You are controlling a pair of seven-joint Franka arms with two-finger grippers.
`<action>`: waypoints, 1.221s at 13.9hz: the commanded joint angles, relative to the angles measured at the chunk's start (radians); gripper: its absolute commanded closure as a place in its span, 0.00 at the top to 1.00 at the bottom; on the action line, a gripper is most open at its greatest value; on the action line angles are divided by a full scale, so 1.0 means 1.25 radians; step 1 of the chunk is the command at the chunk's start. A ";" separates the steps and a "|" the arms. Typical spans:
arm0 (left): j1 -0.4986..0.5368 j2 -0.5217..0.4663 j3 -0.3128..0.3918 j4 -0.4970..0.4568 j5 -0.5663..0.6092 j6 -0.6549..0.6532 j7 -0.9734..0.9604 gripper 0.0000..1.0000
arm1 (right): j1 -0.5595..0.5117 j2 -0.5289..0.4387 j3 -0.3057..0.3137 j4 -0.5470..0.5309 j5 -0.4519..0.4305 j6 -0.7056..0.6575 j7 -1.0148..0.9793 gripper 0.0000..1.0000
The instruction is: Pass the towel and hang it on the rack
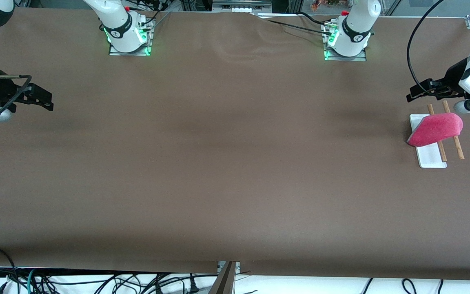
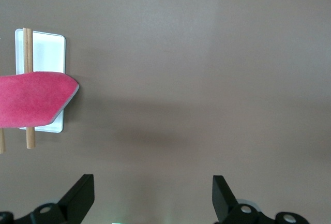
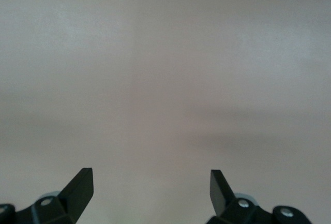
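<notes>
A brown cloth covers the whole table, lightly wrinkled near the arms' bases; black cables tangle on the pale floor below its near edge; soft shadows band the surface.

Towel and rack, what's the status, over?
Towel draped over rack rods. Left end effector open, empty, above table near rack. Right end effector open, empty, waiting at its table end. Nothing obstructing.

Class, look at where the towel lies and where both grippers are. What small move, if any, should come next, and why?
Probably only a retreat: the left gripper, open and empty above the table by the rack, should ease back toward its base. The towel already drapes across both rods, and nothing holds it. The right gripper waits open over its own end of the table, so the hanging looks done.
</notes>
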 commanded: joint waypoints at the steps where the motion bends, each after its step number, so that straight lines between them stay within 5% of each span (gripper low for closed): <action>1: -0.120 0.035 0.114 0.047 -0.016 -0.021 -0.021 1.00 | 0.000 0.009 -0.002 0.020 0.011 -0.004 -0.009 1.00; 5: -0.119 0.063 0.102 0.092 -0.014 -0.022 -0.012 1.00 | 0.000 0.009 -0.002 0.021 0.011 -0.004 -0.009 1.00; 10: -0.044 0.075 0.000 0.128 -0.004 -0.059 -0.014 1.00 | 0.000 0.009 -0.002 0.021 0.011 -0.004 -0.009 1.00; 17: -0.038 0.108 -0.007 0.172 -0.003 -0.059 -0.011 1.00 | -0.001 0.009 -0.002 0.021 0.012 -0.004 -0.009 1.00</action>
